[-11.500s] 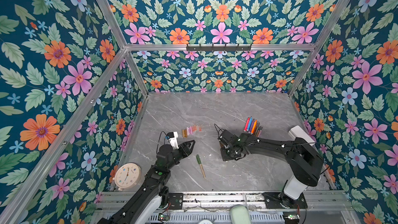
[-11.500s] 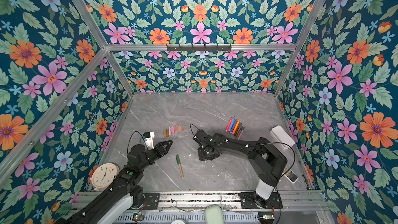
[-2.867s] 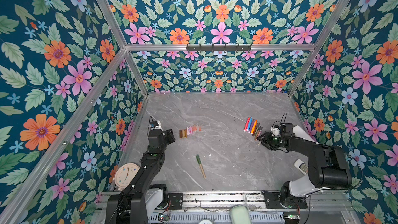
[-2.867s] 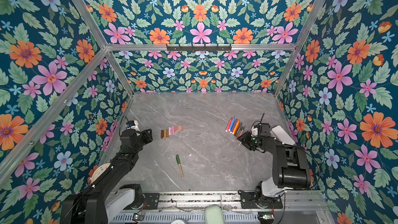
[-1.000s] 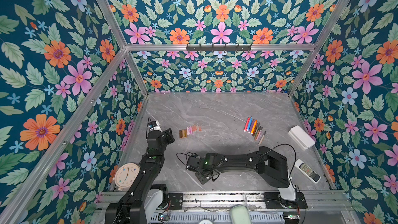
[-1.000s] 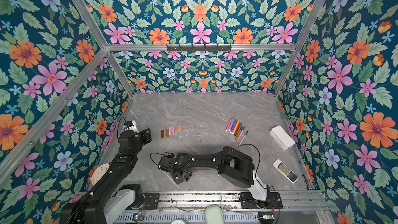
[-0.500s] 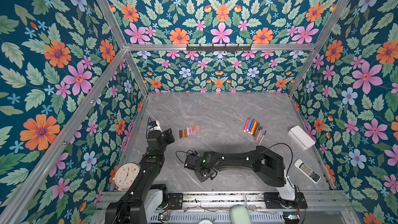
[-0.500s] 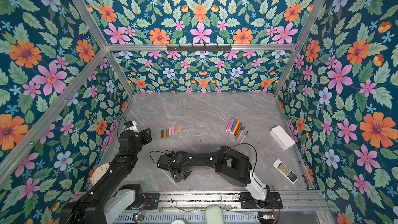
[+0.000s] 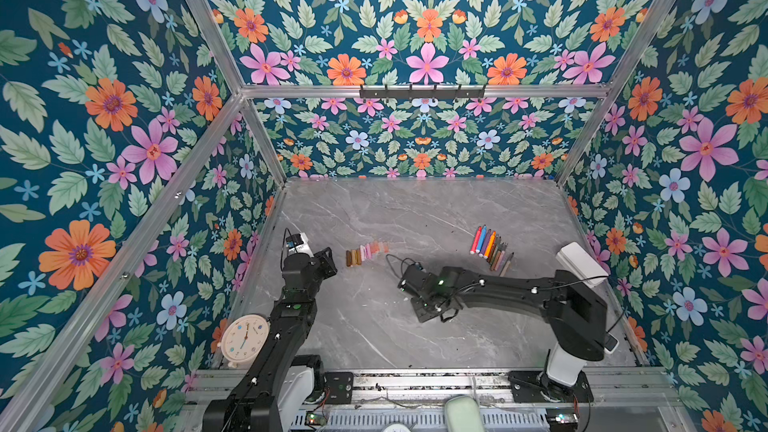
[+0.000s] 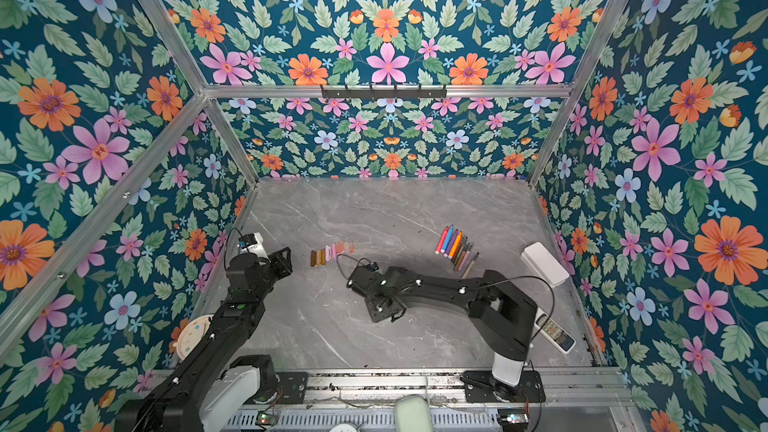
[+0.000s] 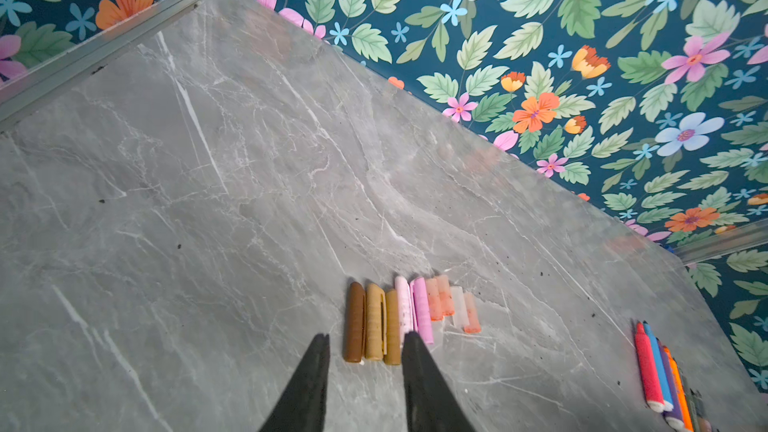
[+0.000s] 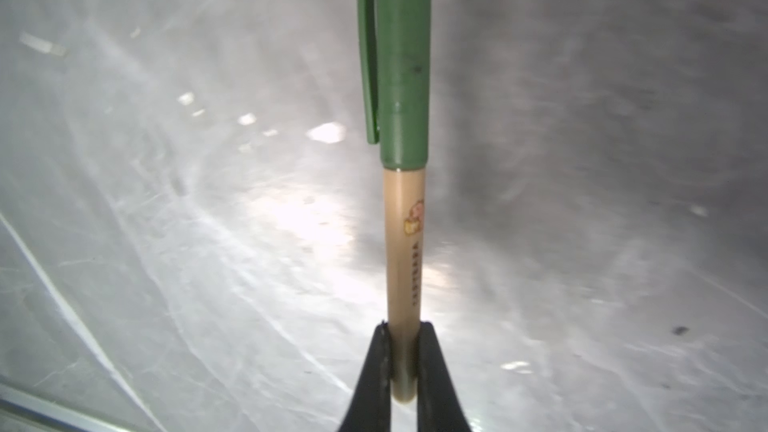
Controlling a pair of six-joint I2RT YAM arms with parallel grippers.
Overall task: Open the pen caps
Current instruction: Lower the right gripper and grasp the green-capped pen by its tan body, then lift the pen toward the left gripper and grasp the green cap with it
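A pen with a beige barrel [image 12: 403, 243] and a green cap [image 12: 401, 56] is clamped by its bare end in my right gripper [image 12: 403, 328], which is shut on it. In both top views that gripper [image 9: 432, 311] [image 10: 386, 312] hangs over the table's front middle and hides the pen. A row of loose pen caps [image 9: 365, 252] [image 10: 331, 252] [image 11: 399, 317], brown, tan, pink and pale orange, lies left of centre. My left gripper [image 9: 328, 261] [image 11: 365, 340] hovers just short of the brown caps, open and holding nothing. The other pens [image 9: 490, 247] [image 11: 665, 371] lie side by side at the right.
A round clock [image 9: 245, 336] sits at the front left beside my left arm. A white box [image 9: 582, 263] and a remote [image 10: 555, 332] lie along the right wall. Flowered walls close in the grey marble table [image 9: 415, 209].
My right gripper has shut on the green-capped pen at the table's front and carried it off the table, a little to the right. The left arm has moved to the left.
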